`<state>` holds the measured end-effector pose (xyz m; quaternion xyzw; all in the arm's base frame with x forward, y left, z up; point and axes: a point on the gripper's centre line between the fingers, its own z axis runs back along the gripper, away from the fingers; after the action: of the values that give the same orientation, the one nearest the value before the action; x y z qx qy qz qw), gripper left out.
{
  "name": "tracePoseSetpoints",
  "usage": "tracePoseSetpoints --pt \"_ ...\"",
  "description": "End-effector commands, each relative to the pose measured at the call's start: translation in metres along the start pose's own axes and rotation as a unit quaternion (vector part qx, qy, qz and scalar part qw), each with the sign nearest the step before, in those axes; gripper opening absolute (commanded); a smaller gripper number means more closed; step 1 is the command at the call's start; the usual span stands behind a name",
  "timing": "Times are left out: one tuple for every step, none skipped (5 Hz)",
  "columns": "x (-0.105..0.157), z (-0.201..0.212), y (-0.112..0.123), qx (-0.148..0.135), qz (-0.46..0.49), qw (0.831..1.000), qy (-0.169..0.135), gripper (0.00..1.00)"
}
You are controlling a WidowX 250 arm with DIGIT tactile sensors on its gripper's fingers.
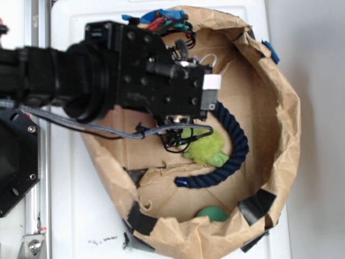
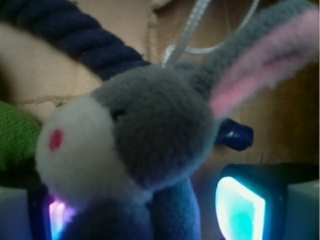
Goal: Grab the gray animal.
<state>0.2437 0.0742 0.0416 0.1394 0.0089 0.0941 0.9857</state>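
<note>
The gray animal (image 2: 155, 125), a plush rabbit with a white face, a pink nose and a pink-lined ear, fills the wrist view. Its body hangs down between my two lit fingers (image 2: 240, 207). My gripper (image 2: 147, 220) is open around it: the left pad is half covered by the plush, and a narrow gap shows before the right pad. In the exterior view the gripper (image 1: 207, 100) sits low inside the brown paper bag (image 1: 280, 108) and hides the rabbit.
A dark navy rope (image 1: 234, 145) curves through the bag just right of the gripper. A lime-green plush (image 1: 207, 148) lies below it, and a green ball (image 1: 212, 214) rests near the bag's front wall. Coloured items (image 1: 161, 20) sit at the back rim.
</note>
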Motion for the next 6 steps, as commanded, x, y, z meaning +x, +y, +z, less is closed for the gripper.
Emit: tracePoseSetpoints --pt "0.011 -0.001 -0.013 0.002 -0.002 1.0 -0.012 0.97" --pt "0.01 0.002 -0.011 -0.006 0.008 1.0 -0.014 0.0" --pt "0.009 0.017 -0.005 -0.038 0.009 0.999 -0.017 0.0" --pt "0.007 0.043 0.001 -0.056 0.019 0.998 -0.036 0.0" --pt "-0.001 0.095 0.001 -0.094 0.046 0.992 -0.065 0.0" --pt "-0.008 0.148 0.002 -0.137 0.059 0.986 -0.077 0.0"
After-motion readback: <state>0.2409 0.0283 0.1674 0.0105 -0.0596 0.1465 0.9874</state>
